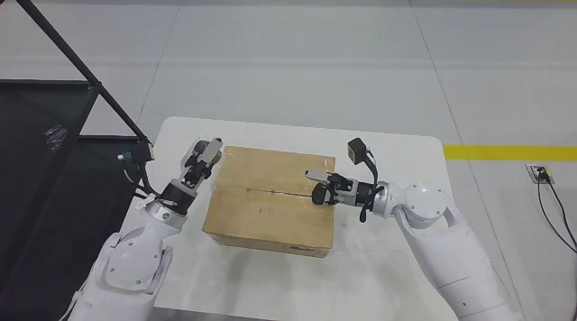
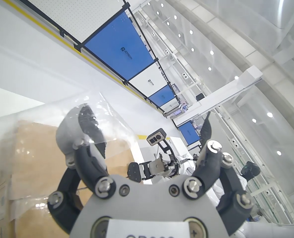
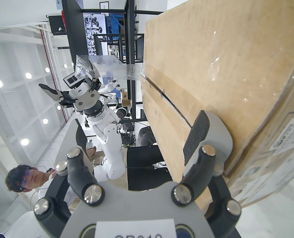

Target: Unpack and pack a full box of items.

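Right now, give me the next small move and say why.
Probably pull the left gripper away from the box to peel off the tape: the strip clings to one of its open fingers but is attached at the box edge. The open right gripper has one finger on the box.

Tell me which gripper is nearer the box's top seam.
Right. The right gripper is open over one end of the seam. The left gripper is open beyond the opposite edge of the box, clear tape stuck on one finger.

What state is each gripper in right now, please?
Left gripper: open, a clear plastic tape strip draped over one finger.
Right gripper: open, holding nothing, one finger over the brown cardboard box top.
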`<state>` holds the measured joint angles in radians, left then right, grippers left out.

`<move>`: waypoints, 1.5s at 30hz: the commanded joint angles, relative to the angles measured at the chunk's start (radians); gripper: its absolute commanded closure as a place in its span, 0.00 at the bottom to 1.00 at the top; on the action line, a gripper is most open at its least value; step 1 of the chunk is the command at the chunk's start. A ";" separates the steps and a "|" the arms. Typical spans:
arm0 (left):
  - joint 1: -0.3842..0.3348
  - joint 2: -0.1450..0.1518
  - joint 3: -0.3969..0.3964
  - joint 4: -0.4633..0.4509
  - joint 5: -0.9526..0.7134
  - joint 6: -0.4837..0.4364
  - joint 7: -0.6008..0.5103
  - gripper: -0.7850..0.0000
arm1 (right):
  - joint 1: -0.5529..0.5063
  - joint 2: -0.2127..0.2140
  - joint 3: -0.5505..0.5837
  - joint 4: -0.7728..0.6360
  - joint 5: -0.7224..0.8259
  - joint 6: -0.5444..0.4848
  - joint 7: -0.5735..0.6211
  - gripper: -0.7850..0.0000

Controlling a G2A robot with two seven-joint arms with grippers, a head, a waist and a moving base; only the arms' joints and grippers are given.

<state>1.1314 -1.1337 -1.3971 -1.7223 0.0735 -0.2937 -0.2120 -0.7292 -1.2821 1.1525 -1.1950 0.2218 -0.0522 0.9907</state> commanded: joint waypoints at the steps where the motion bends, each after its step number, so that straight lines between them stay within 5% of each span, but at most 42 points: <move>1: -0.003 -0.002 0.012 -0.001 0.010 0.000 -0.010 0.00 | 0.000 0.000 0.000 0.000 0.000 0.000 0.000 0.00; 31: 0.000 -0.020 0.098 -0.007 0.076 -0.025 -0.083 0.00 | -0.118 0.025 0.080 -0.134 0.035 -0.022 -0.127 0.00; 45: -0.051 -0.035 0.155 0.062 0.082 -0.020 -0.093 0.00 | -0.187 0.040 0.134 -0.185 0.061 -0.075 -0.159 0.00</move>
<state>1.0842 -1.1677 -1.2468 -1.6663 0.1544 -0.3132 -0.3059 -0.9124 -1.2428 1.2831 -1.3778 0.2810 -0.1257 0.8327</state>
